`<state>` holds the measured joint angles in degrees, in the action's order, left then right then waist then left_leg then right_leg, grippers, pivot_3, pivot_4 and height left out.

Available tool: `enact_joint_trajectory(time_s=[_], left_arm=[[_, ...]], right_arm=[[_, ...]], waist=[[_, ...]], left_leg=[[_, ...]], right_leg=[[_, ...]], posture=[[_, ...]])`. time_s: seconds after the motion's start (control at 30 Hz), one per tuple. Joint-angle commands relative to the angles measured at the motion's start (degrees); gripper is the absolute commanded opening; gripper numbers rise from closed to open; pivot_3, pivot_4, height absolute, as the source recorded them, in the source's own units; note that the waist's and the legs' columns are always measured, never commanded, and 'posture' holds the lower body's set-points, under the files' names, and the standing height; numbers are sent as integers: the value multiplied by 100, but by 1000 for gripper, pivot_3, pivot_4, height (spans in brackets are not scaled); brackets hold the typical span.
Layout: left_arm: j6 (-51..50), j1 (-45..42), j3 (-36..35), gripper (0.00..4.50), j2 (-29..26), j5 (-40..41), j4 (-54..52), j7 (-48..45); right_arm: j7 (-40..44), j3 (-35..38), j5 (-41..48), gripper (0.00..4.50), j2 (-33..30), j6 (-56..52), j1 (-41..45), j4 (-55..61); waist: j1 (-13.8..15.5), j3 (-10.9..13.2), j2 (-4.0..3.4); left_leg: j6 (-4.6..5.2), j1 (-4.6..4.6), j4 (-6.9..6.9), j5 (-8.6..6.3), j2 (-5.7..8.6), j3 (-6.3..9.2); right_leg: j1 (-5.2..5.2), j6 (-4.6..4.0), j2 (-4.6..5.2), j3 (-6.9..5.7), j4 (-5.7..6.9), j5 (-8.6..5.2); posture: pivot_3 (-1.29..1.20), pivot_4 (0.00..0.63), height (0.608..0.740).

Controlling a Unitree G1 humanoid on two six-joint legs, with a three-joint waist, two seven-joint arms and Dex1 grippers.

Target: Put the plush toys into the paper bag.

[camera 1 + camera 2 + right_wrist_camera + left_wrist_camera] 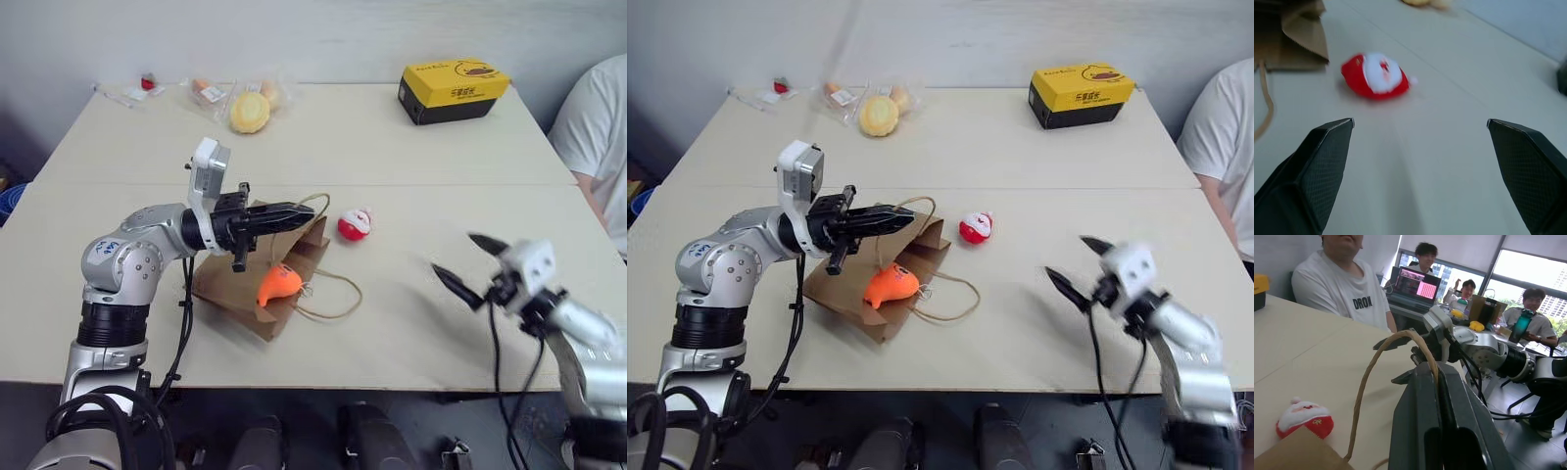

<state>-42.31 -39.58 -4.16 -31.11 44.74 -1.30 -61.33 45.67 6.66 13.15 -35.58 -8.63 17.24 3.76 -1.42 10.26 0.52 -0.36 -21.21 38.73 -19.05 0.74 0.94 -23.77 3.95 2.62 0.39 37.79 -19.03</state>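
Right fingers apart | left fingers clamp bag handle | 2 plush toys

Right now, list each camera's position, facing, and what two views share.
Head eyes: look down over the table; left gripper pinches the paper bag handle, right gripper open.
Left wrist: along its shut fingers toward seated people.
Right wrist: between open fingers toward the table.
Shared: red-and-white plush toy, also in the left wrist view.
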Motion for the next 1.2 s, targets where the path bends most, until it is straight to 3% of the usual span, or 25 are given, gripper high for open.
enact_joint_trajectory(time_s=[0.03, 0.23, 0.4, 0.5, 0.8, 0.87, 1.07, 1.2], left_arm=[[80, -27, -207, 0, -5, 48, -139, 121], [23, 113, -266, 0, -48, 72, -263, 271], [3, 161, -289, 0, -49, 89, -334, 350], [11, 134, -304, 0, -81, 86, -323, 352], [-48, -30, -366, 0, -259, 158, -184, 166], [-103, -98, -418, 0, -273, 227, -123, 137], [-265, -278, -452, 0, -326, 363, -34, -11], [-319, -329, -417, 0, -280, 391, -59, -55]], right_arm=[[137, -826, -502, 4466, -23, -451, 864, -232], [-3, -1900, -1356, 4466, 447, -443, 2156, -1056], [-280, -2253, -1908, 4466, 712, -342, 2628, -2163], [-492, -2283, -2090, 3869, 805, -185, 2824, -2707], [-355, -2122, -2020, 860, 815, 288, 2710, -2701], [111, -1978, -1652, 427, 705, 429, 2518, -2317], [2000, -1819, 493, 309, 368, -756, 1447, 300], [1441, -1954, 609, 309, 757, -1328, 1274, 895]], waist=[[42, 0, 0], [84, 0, 0], [110, 0, 1], [104, 0, 0], [-24, 0, 0], [-23, 0, 1], [-12, 0, 1], [-38, 0, 1]], left_leg=[[0, -8, -1, 0, 1, 3], [5, -23, 13, -4, 2, 4], [4, -26, 14, -4, 2, 4], [5, -27, 18, -5, 6, 5], [4, -25, 16, -5, 4, 5], [4, -25, 15, -4, 4, 5], [5, -27, 10, -6, 2, 7], [2, -25, 15, -7, 1, 9]], right_leg=[[-2, 0, 1, -1, 0, 0], [-4, 1, 6, -3, -4, 1], [-5, 1, 6, -6, -3, 1], [-4, 2, 10, -6, -4, 1], [-5, 2, 6, -8, 3, 1], [-5, 2, 6, -8, 4, 1], [-3, 3, 5, -9, -1, 2], [-2, 3, 4, -8, 1, 2]], posture=[[0, 150, 740], [0, 150, 740], [0, 150, 740], [0, 150, 740], [0, 150, 740], [0, 150, 740], [0, 150, 740], [0, 150, 740]])
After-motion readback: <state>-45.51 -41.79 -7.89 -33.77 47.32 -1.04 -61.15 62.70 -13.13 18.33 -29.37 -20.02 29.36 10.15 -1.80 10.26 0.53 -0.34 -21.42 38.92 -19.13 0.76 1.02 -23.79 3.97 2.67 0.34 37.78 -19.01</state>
